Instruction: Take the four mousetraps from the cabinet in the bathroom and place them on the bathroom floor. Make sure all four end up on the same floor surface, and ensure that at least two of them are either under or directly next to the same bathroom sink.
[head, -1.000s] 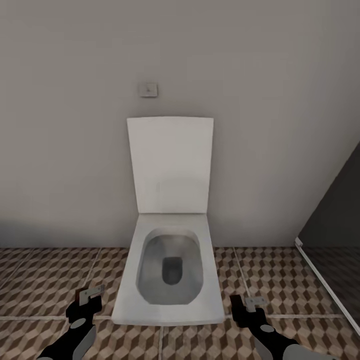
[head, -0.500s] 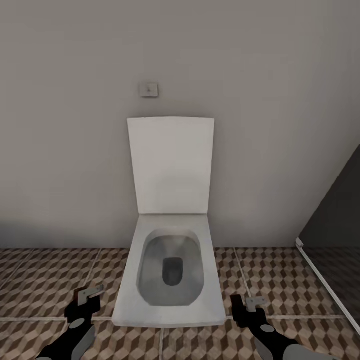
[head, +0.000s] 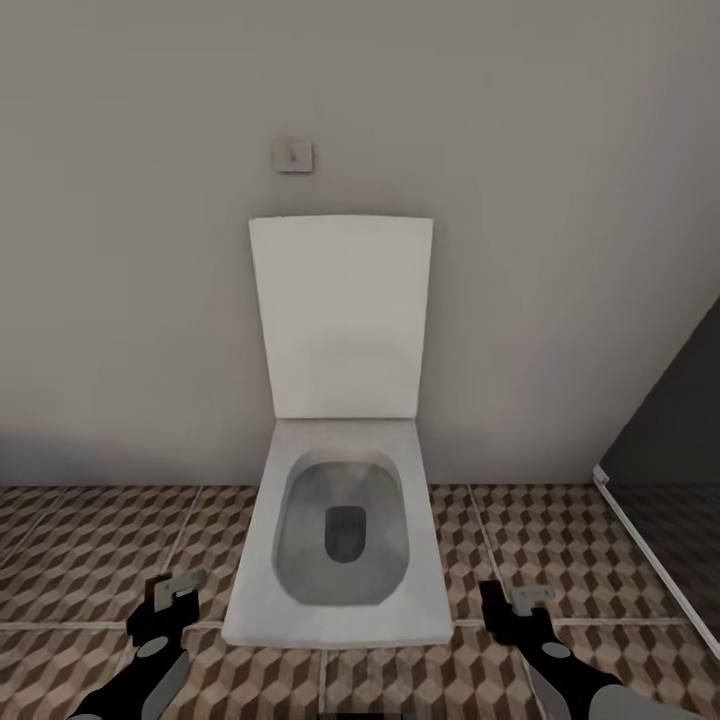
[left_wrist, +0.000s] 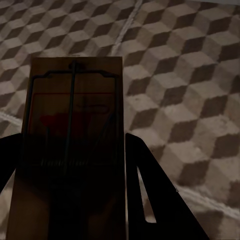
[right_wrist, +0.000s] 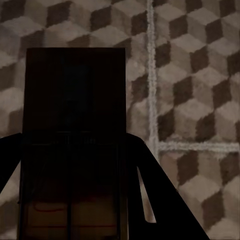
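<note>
Two mousetraps are in my hands. In the head view my left gripper (head: 168, 603) is shut on one mousetrap (head: 186, 582), low over the bathroom floor (head: 80, 560) to the left of a toilet. My right gripper (head: 512, 612) is shut on another mousetrap (head: 530, 598), to the right of the toilet. The left wrist view has the brown board (left_wrist: 75, 140) with its wire bar clamped between dark fingers (left_wrist: 150, 200) above cube-patterned tiles (left_wrist: 190, 75). In the right wrist view a darker board (right_wrist: 75, 145) is clamped the same way over the tiles (right_wrist: 200, 60). The cabinet and the bathroom sink are out of view.
A white toilet (head: 340, 610) with its lid (head: 342, 320) raised stands straight ahead against a grey wall, between my two arms. A small flush plate (head: 292, 156) is on the wall above it. A dark glass panel (head: 670, 440) with a white base rail closes off the right side.
The whole head view has shifted a little nearer the toilet. My right gripper now shows slightly further right. Both mousetraps stay held.
</note>
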